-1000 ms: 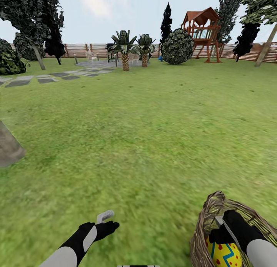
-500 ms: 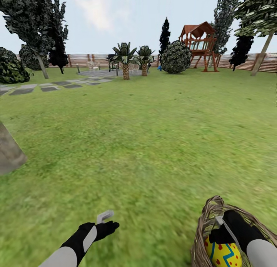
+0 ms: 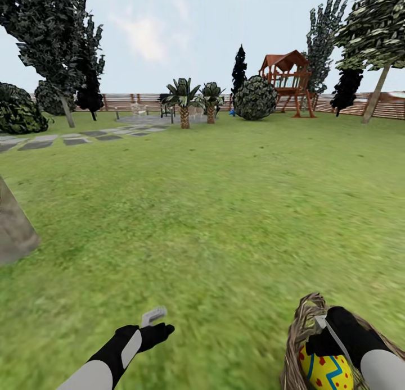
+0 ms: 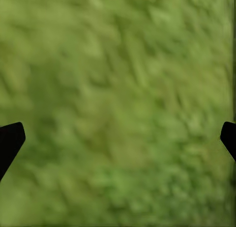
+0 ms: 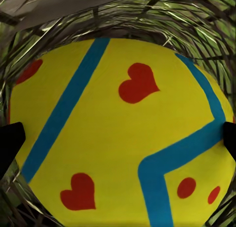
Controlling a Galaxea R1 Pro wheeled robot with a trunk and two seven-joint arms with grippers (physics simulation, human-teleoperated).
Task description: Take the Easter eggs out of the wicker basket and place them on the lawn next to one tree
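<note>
Over the last second the whole head view has slid downward: the fence, playhouse and far trees sit lower and more sky shows, while both arms keep almost the same place at the near edge and the basket sinks a little below the right gripper. That is the camera tilting or the robot moving, not the things themselves, so by my reading no egg has come out yet and the task is at its start. The basket sits on the lawn (image 3: 225,210) at near right, with the right gripper (image 3: 332,336) reaching down inside it. An egg (image 3: 325,371) fills the right wrist view (image 5: 123,138), the two dark fingertips standing at its flanks, spread wide; it stays fixed between them while the basket sinks away, so I would call it held. The egg's long axis seems to run roughly from fingertip to fingertip across the basket, but which end is the narrow one is unclear. The left gripper (image 3: 154,322) hovers over bare grass at near left, its jaws released and empty. A grey trunk (image 3: 14,230) leans in at the left edge, near enough to serve as the chosen tree.
</note>
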